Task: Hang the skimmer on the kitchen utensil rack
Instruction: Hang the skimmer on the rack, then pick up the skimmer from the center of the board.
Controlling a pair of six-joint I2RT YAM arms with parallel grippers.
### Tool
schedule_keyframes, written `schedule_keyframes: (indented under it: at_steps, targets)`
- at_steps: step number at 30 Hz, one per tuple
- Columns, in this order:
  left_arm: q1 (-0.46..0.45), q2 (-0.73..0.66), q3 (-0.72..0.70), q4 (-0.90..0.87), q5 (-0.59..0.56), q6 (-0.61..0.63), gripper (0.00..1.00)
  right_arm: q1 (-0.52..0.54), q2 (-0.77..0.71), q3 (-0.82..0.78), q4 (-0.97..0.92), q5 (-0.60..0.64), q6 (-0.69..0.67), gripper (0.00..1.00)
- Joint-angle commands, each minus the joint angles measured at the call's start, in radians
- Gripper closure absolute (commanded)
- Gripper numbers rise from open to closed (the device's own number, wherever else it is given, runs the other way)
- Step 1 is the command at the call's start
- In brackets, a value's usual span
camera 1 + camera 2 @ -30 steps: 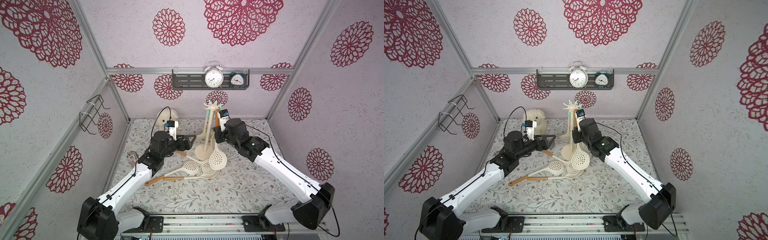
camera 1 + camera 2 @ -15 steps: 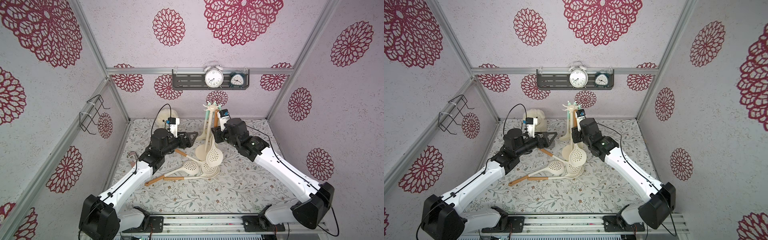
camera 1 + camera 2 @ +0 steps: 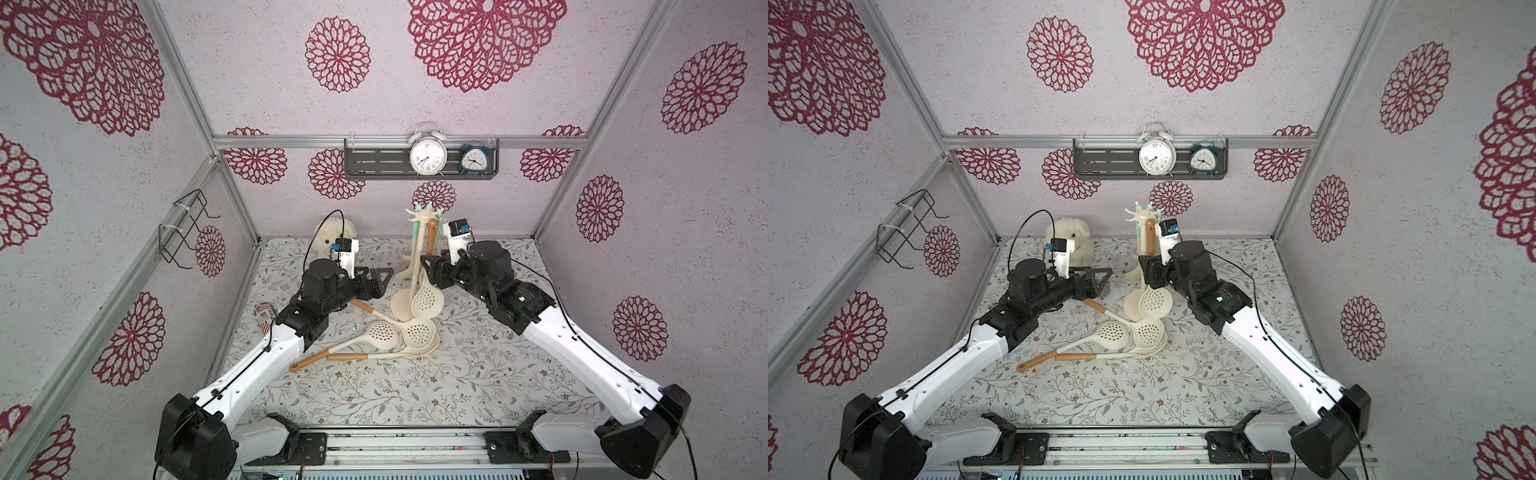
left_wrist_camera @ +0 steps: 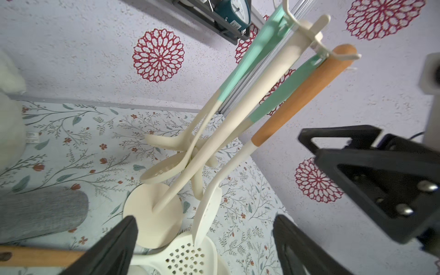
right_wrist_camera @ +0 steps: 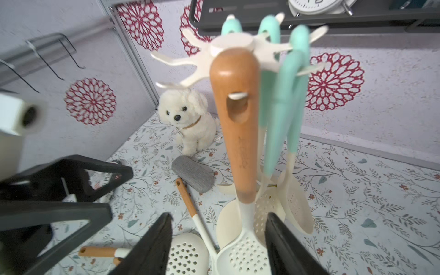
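Note:
The kitchen utensil rack [image 3: 417, 249] [image 3: 1143, 215], a cream pole with a star crown, stands at the back middle of the table. The skimmer [image 3: 427, 297] [image 3: 1154, 301], orange-handled with a cream perforated head, hangs from one of its hooks; in the right wrist view a hook tip passes through the hole in the skimmer's handle [image 5: 235, 119]. My right gripper [image 3: 430, 270] [image 5: 217, 221] is open, its jaws on either side of the skimmer's neck without touching it. My left gripper [image 3: 376, 280] [image 4: 204, 221] is open and empty, left of the rack base [image 4: 152, 214].
Teal-handled utensils [image 5: 273, 114] hang on the same rack. Three more skimmers [image 3: 380, 332] lie crossed on the table in front of the base. A plush dog [image 3: 1069, 239] and a grey pad [image 5: 192, 173] sit at the back left. A clock shelf [image 3: 374, 162] is on the back wall.
My right gripper has opened and let go of the skimmer's handle. The skimmer's head has swung in toward the pole and now hangs from the hook. The left arm has barely moved.

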Motion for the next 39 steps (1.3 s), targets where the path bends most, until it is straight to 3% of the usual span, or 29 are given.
schedule_keyframes:
  at_steps: [1,7,13,16,20,24,29,35,39]
  targets:
    - [-0.035,-0.032,0.032,-0.13,-0.091,0.092,0.09,-0.102,-0.109,-0.079,0.116,-0.117,0.096,0.45]
    - [-0.085,-0.04,0.072,-0.362,-0.212,0.117,0.14,-0.267,-0.172,-0.245,0.127,-0.385,0.213,0.53]
    - [-0.124,-0.102,-0.011,-0.498,-0.249,0.032,0.22,-0.259,-0.274,-0.512,0.121,-0.316,0.319,0.59]
    - [-0.128,-0.139,-0.093,-0.519,-0.254,-0.051,0.28,-0.226,-0.341,-0.698,0.19,-0.283,0.44,0.55]
    - [-0.128,-0.155,-0.181,-0.547,-0.259,-0.146,0.29,-0.106,-0.329,-0.853,0.313,-0.244,0.567,0.5]
    - [-0.129,-0.163,-0.211,-0.649,-0.314,-0.192,0.24,0.002,-0.234,-0.873,0.417,-0.216,0.617,0.46]
    - [-0.126,-0.138,-0.207,-0.761,-0.36,-0.145,0.19,0.018,-0.184,-0.853,0.448,-0.212,0.599,0.46]
    - [-0.124,0.045,-0.12,-0.832,-0.376,-0.062,0.16,-0.027,-0.208,-0.771,0.343,-0.279,0.442,0.47]
    - [-0.123,0.159,-0.062,-0.875,-0.438,-0.02,0.07,-0.118,-0.291,-0.737,0.246,-0.338,0.352,0.47]
